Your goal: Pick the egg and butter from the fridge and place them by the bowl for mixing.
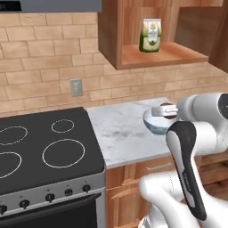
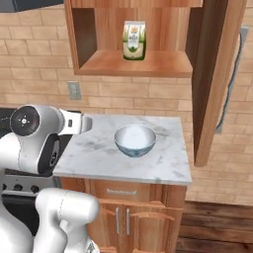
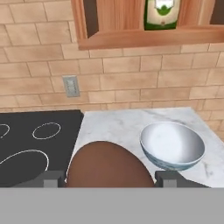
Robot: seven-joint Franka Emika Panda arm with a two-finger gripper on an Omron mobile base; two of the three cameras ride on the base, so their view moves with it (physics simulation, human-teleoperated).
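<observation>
The fingers (image 3: 109, 179) are gripping a brown egg (image 3: 109, 165). They're hovering over the counter (image 3: 118, 127), just beside the bowl (image 3: 173, 146).

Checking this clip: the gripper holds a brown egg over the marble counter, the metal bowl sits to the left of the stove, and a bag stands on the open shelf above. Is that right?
Not quite. The bowl sits on the marble counter to the right of the stove, as the left base view shows. The rest stands: the gripper holds the brown egg between its fingers, and the bag stands on the open shelf.
</observation>
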